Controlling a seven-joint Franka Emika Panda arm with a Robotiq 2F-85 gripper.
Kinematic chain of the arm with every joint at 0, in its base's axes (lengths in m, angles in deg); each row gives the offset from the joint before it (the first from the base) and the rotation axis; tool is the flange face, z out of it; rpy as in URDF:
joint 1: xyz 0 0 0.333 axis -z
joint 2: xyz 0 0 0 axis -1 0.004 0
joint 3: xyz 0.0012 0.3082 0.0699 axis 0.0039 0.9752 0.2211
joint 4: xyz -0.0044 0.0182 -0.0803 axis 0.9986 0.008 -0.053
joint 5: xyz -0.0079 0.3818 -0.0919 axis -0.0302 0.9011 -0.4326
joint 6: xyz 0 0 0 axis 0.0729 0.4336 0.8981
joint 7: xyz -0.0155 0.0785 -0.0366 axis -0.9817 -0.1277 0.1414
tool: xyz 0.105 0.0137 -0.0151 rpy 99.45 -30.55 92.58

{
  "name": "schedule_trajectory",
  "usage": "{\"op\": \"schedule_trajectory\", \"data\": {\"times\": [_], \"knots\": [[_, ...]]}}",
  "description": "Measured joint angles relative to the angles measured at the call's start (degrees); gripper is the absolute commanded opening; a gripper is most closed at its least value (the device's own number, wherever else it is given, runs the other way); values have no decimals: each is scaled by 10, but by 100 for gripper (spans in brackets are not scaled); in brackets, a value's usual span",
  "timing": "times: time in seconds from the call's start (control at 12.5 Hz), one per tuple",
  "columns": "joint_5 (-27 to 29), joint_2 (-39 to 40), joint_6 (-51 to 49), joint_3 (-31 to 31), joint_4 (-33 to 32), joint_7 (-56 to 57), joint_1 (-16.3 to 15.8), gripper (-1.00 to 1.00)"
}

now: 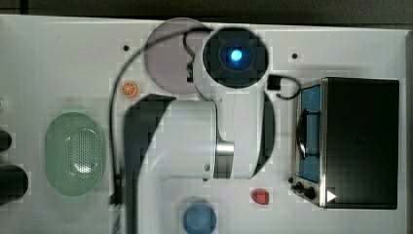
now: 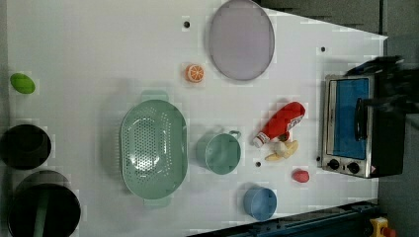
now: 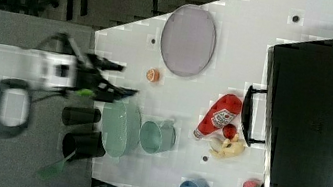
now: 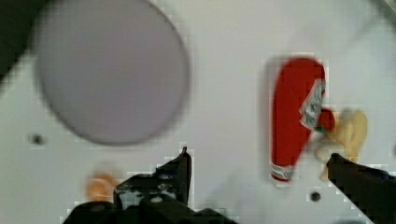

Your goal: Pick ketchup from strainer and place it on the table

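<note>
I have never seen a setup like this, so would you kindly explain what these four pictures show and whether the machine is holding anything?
It is one white robot arm working over a white table. Three pictures come from fixed cameras around the table; the fourth comes from a camera on the arm's wrist, looking past its gripper, whose two dark fingers stand wide apart and hold nothing.

On the table lie a red ketchup bottle on its side, next to a banana and close to a small toaster oven. The pale green strainer has nothing in it. Beside it stands a green cup, and there are also a blue cup, a lilac plate, an orange slice and a strawberry.
</note>
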Motion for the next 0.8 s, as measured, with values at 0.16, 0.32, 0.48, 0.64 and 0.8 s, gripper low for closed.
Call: {"op": "schedule_trajectory", "data": {"times": [0.16,0.32,0.48,0.64,0.8], "knots": [[-5,-22,-65,3,64,0,0,100],[-7,-38,-121,3,101,0,0,100],[-4,-40,-146,4,113,0,-3,100],[-3,-34,-146,0,110,0,-7,100],[-10,-21,-148,-2,107,0,-6,100]]}}
